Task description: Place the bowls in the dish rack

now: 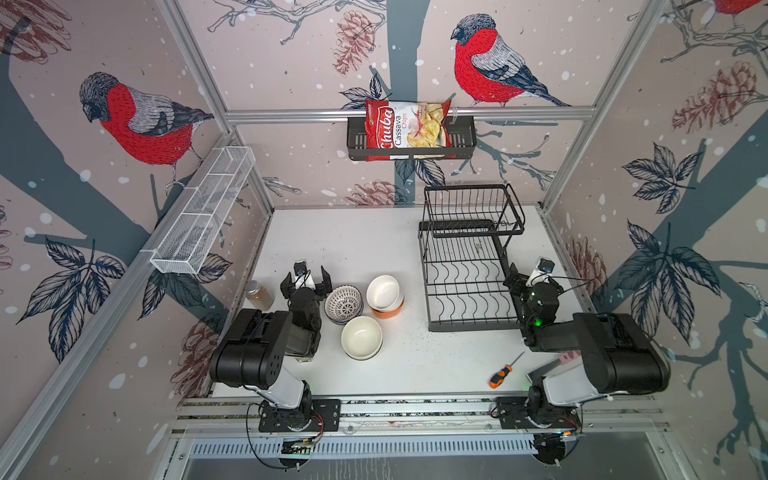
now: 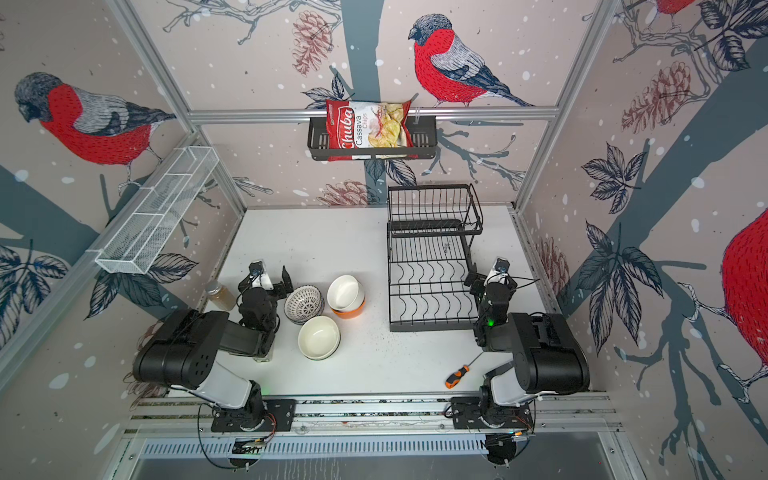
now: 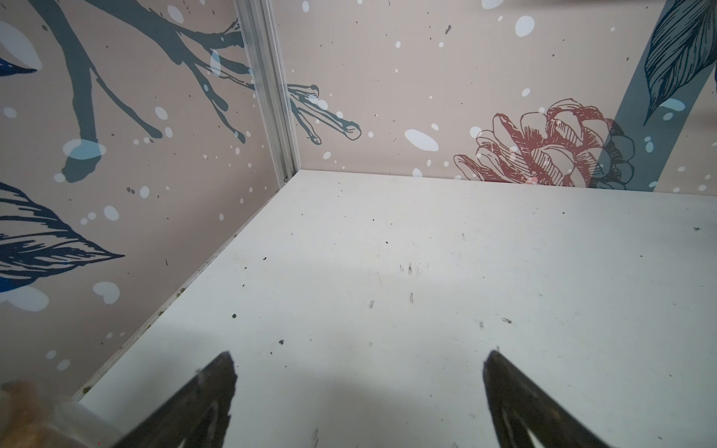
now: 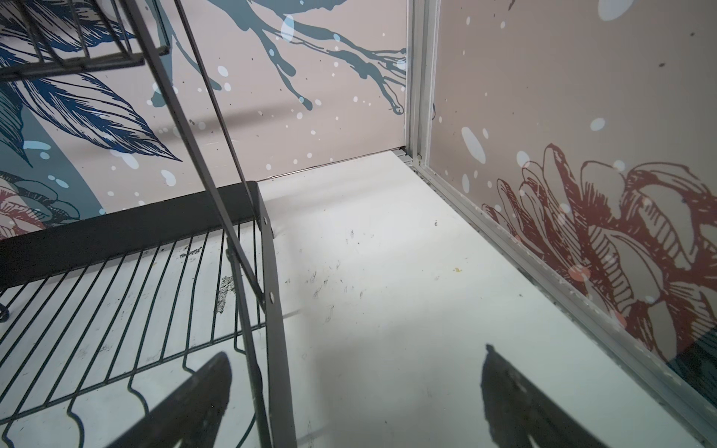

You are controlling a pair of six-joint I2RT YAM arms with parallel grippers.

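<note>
The bowls [image 1: 361, 336] sit in stacks on the desk [image 1: 353, 241], just beside the left claw [image 3: 359, 360]. The rack [image 1: 473, 325] is empty, with the right claw [image 4: 357, 364] at its side. Both claws are wide apart and hold nothing. No bowl is loaded yet. Next, the left claw should probably pinch a bowl's rim.

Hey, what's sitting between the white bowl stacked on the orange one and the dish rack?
Nothing: between the white bowl and the dish rack is only bare table, seen in both top views.

even bright light, soft shadows
</note>
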